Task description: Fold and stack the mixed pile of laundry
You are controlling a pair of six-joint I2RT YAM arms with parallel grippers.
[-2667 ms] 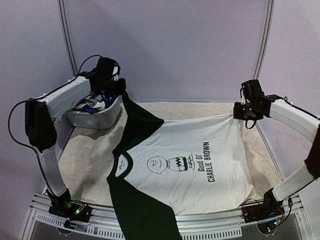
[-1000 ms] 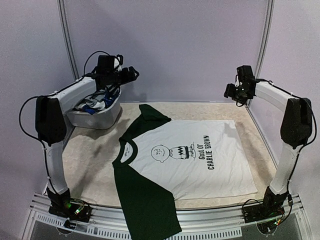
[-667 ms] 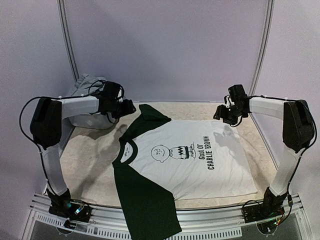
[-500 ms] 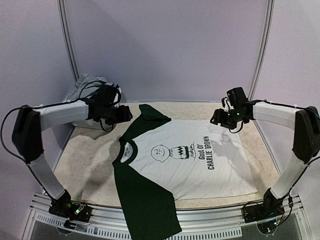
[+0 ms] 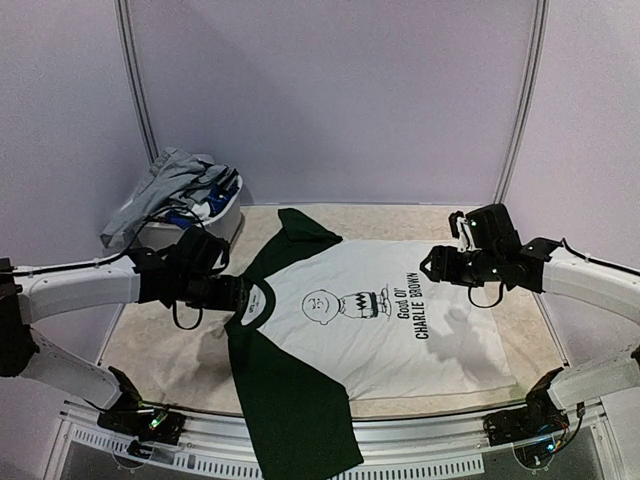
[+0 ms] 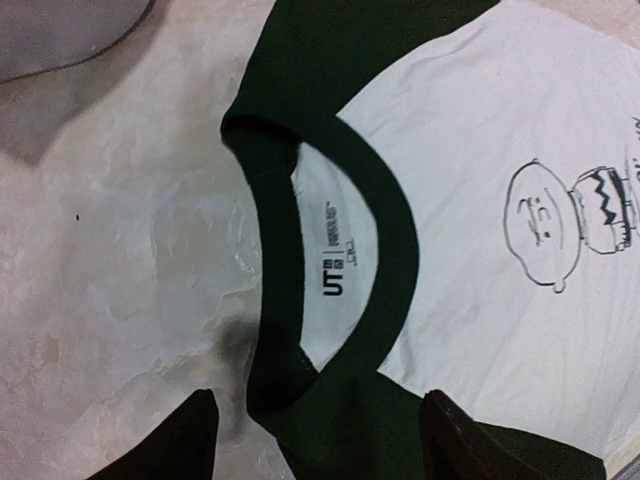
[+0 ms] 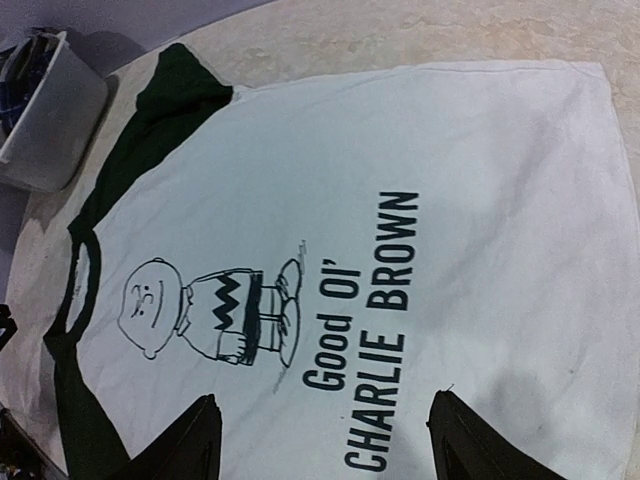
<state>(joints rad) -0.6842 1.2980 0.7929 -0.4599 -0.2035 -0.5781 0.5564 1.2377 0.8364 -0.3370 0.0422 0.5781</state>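
Note:
A white T-shirt (image 5: 370, 320) with dark green sleeves and a black Charlie Brown print lies spread flat on the table, its near sleeve (image 5: 290, 420) hanging over the front edge. My left gripper (image 5: 232, 293) hovers open just above the green collar (image 6: 340, 260), with nothing between its fingers (image 6: 200, 440). Over the printed lettering (image 7: 375, 340) my right gripper (image 5: 432, 265) is also open and empty. The other garments of the laundry pile (image 5: 175, 185), grey and blue plaid, are heaped in the basket at the back left.
The white plastic basket (image 5: 218, 232) stands at the back left corner; it also shows in the right wrist view (image 7: 50, 110). Bare beige tabletop (image 5: 170, 340) lies left of the shirt. Purple walls close the back and sides.
Both arms have dropped from the back wall down and toward the front: the left to the collar, the right over the print. The shirt's back edge, held up before, now lies released on the table.

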